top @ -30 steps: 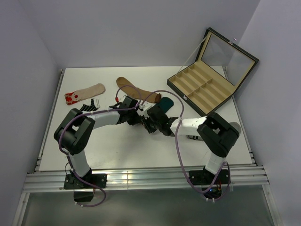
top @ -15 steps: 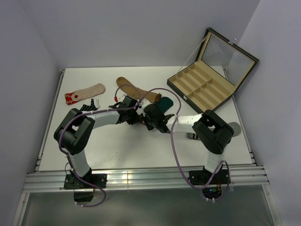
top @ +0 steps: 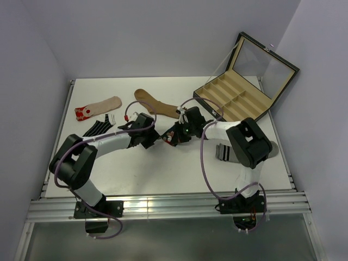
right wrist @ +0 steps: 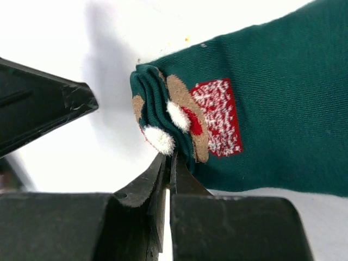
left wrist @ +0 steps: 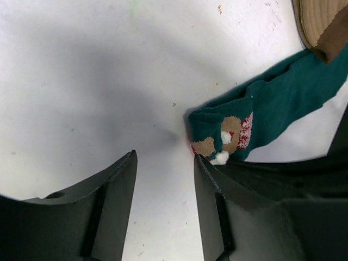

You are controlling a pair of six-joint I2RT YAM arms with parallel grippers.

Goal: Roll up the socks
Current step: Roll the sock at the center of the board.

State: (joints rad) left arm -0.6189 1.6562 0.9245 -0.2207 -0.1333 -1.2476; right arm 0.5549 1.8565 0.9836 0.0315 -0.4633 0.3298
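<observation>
Sock (right wrist: 261,103), dark teal, bunched at reindeer end.

I see teal sock (right wrist: 272,98) lying flat, reindeer end bunched into small folds | brown sock (top: 154,102) flat, touching teal sock's other end | beige red-toed sock (top: 98,107), black striped sock (top: 99,126) well left of teal sock | grey sock (top: 223,152) right of it, partly hidden

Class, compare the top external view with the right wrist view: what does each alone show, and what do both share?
Only the top view: the open case, the brown sock, the beige sock. Only the wrist view: the reindeer picture, clearly, on the bunched end of the teal sock. Both: the right gripper pinching that sock, the left gripper beside it.
</observation>
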